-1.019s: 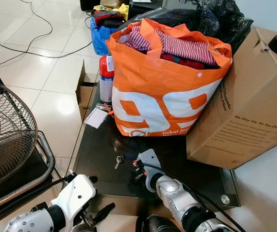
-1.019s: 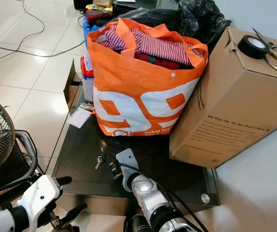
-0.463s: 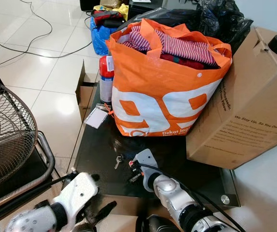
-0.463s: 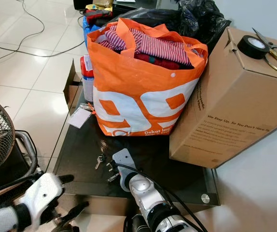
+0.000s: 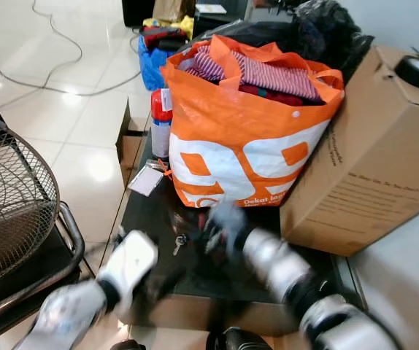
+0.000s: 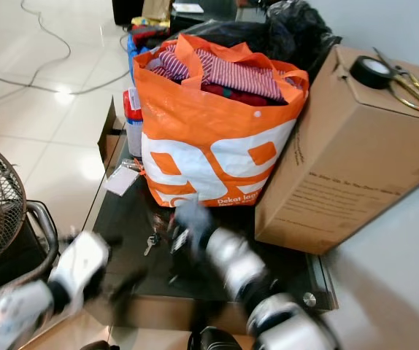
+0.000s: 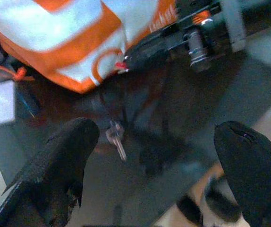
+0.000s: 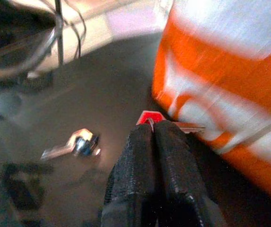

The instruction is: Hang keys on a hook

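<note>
Both arms have swung forward. The right tool (image 8: 155, 137) now pinches a red tag (image 8: 148, 117), the keys (image 7: 116, 137) lying on the dark surface (image 5: 145, 211); the left tool (image 7: 154, 170) stays spread. No hook in sight.

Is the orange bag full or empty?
Full. The orange bag stands upright on the dark glass table, and striped clothes pile above its open rim.

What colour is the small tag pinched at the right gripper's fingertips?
Red. The small tag sits at the right gripper tips, clearest in the right wrist view.
</note>
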Controlling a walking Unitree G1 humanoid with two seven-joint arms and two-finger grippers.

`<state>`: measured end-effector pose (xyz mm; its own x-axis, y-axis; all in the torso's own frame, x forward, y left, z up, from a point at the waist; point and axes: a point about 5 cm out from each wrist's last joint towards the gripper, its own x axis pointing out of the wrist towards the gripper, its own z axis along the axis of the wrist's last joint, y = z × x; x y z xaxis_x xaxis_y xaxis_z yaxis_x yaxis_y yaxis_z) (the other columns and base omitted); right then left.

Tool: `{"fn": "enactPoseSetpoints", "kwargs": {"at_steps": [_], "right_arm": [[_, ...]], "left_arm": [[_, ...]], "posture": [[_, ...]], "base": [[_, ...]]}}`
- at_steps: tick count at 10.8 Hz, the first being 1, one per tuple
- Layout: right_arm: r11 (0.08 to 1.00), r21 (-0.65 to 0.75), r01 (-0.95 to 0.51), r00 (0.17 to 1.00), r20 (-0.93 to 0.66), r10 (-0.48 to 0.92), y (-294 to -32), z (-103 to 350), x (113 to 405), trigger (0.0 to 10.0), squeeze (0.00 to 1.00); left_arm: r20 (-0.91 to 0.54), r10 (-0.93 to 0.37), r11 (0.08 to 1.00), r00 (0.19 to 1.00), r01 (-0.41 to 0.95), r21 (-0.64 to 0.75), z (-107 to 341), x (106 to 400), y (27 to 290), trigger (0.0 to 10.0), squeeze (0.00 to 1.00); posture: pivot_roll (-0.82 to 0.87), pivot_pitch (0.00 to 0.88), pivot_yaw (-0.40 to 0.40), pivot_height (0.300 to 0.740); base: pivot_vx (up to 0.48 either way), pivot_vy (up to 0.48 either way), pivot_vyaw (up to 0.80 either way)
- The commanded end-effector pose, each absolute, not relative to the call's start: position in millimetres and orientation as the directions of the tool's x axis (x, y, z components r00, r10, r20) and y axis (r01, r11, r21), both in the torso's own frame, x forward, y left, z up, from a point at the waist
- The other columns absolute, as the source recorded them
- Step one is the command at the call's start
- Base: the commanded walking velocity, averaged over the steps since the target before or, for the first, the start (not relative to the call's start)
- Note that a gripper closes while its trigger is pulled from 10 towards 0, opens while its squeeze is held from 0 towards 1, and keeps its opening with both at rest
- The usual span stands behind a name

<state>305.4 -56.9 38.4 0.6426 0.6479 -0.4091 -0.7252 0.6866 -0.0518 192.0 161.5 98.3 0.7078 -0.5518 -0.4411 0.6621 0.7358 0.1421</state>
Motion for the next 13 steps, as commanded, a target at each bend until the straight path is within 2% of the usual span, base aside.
{"fn": "enactPoseSetpoints", "kwargs": {"at_steps": [1,3,4,5,6,7,9,10,13], "right_arm": [[0.684,-0.037,-0.729,0.638,-0.401,0.658,-67.8,45.8,310.6,0.0,0.00],[0.696,-0.065,-0.715,0.670,-0.348,0.656,-97.2,73.0,317.0,0.0,0.00],[0.751,-0.065,-0.658,0.722,-0.340,0.603,-113.6,79.6,314.3,0.0,0.00],[0.841,0.061,-0.537,0.791,-0.311,0.527,-129.6,90.3,308.6,0.0,0.00],[0.887,0.113,-0.448,0.838,-0.294,0.461,-145.7,101.0,300.3,0.0,0.00],[0.883,-0.143,-0.447,0.844,-0.394,0.363,-160.4,96.1,293.7,0.0,0.00],[0.910,-0.164,-0.380,0.860,-0.425,0.282,-171.1,103.7,292.2,0.0,0.00],[0.913,-0.131,-0.387,0.856,-0.419,0.303,-169.2,104.1,291.4,0.0,0.00],[0.956,-0.091,-0.279,0.909,-0.347,0.232,-167.0,107.8,285.0,0.0,0.00]], "left_arm": [[-0.412,-0.541,0.760,0.733,0.636,0.133,100.1,198.0,160.9,10.0,0.00],[-0.312,-0.461,0.846,0.831,0.517,0.129,109.0,220.4,158.8,10.0,0.00],[-0.269,-0.421,0.873,0.866,0.467,0.138,114.1,226.3,156.4,10.0,0.00],[-0.253,-0.374,0.888,0.892,0.423,0.179,117.3,229.6,156.8,10.0,0.00],[-0.244,-0.325,0.907,0.914,0.374,0.194,118.8,233.1,165.7,10.0,0.00],[-0.255,-0.294,0.909,0.921,0.352,0.225,117.1,235.7,175.1,10.0,0.00],[-0.268,-0.314,0.866,0.911,0.391,0.311,118.7,246.5,184.7,10.0,0.00],[-0.276,-0.384,0.824,0.881,0.462,0.328,124.0,248.1,184.5,10.0,0.00],[-0.221,-0.350,0.867,0.910,0.404,0.292,122.8,249.5,184.6,10.0,0.00]], "posture": [[-0.01,0.000,-0.115,0.740],[0.02,0.000,-0.119,0.740],[0.04,0.000,-0.136,0.740],[0.06,0.000,-0.162,0.740],[0.09,0.000,-0.190,0.740],[0.10,0.000,-0.188,0.740],[0.12,0.000,-0.172,0.740],[0.14,0.000,-0.162,0.740],[0.11,0.000,-0.144,0.740]], "base": [[0.000,0.000,0.00],[0.000,0.000,0.00],[0.000,0.000,0.00],[0.000,0.000,0.00],[0.000,0.000,0.00],[0.000,0.000,0.00],[0.000,0.000,0.00],[0.000,0.000,0.00],[0.000,0.000,0.00]]}}
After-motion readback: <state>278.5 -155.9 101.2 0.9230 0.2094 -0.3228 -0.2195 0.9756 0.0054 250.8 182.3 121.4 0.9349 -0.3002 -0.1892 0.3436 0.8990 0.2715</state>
